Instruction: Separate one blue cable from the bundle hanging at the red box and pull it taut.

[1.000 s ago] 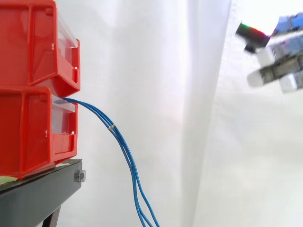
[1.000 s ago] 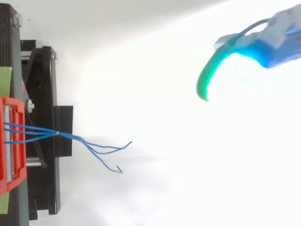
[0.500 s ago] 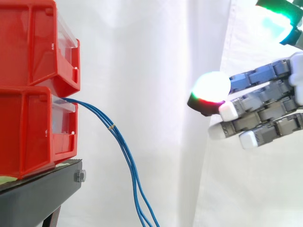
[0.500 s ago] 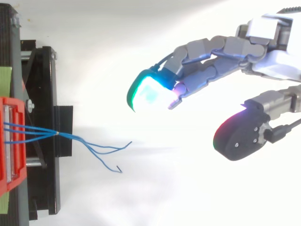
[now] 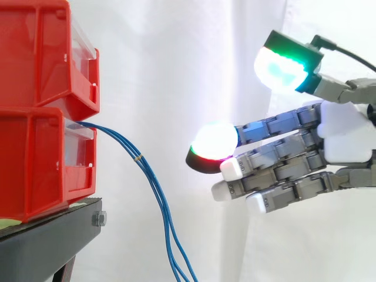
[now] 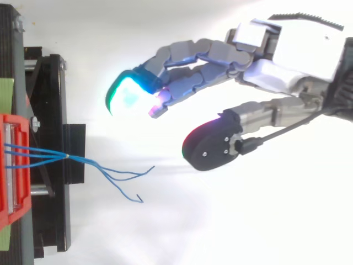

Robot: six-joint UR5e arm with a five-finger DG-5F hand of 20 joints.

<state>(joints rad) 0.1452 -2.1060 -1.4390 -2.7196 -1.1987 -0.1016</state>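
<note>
Three thin blue cables leave the clear front lip of the lower red box. A small pale tie holds them together just outside the box. From there they droop away from the box front in a smooth curve until they hang almost straight down. Seen from above, the cables fan apart past the tie into loose, slightly kinked ends, so they are bunched near the box and separate farther out. They look slick, round and limp, likely to slip off a pad that only brushes them.

The hand hovers beyond the cables on the side away from the box and holds nothing. Its fingers are partly bent, and the thumb stands well above them. The fingertips point at the box front at about the box's own height, near the cables but apart from them. From above, the hand sits to one side of the line the cables take out of the box, with the thumb nearer that line than the fingers. The cables therefore lie ahead of the fingertips, toward the box, and their long axis runs down across the fingers' direction. A pinch, I judge, should close on one strand below the tie.

The box is hard glossy plastic. A second red box is stacked on it, and both sit on a black stand before a white curtain.
</note>
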